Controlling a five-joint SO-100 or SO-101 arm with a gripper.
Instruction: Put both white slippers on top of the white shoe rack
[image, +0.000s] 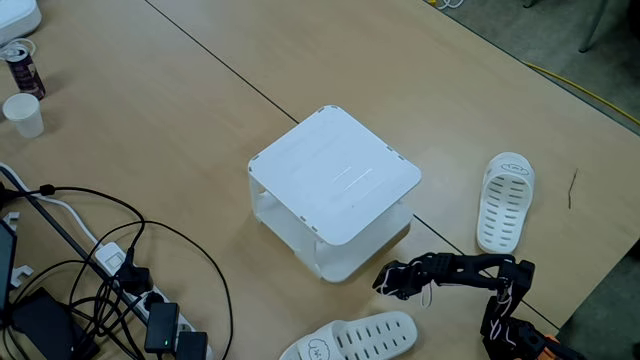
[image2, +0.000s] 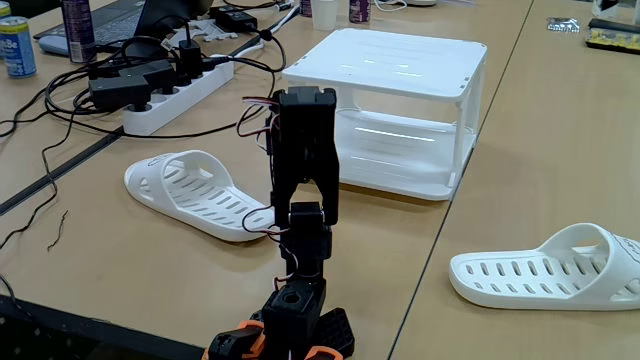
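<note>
Both slippers (image: 505, 202) (image: 352, 338) on the table, rack (image: 335, 175) at frame centre bare; gripper (image: 388, 283) holds nothing, jaw gap unclear; next: reach for a slipper.

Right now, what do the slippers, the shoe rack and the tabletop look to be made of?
White slippers: probably moulded plastic or foam, matte, one-piece, slotted soles. White shoe rack: likely hard plastic, glossy, with light streaks reflecting on its top. Table: light wood-look surface, faint grain, perhaps laminate.
</note>
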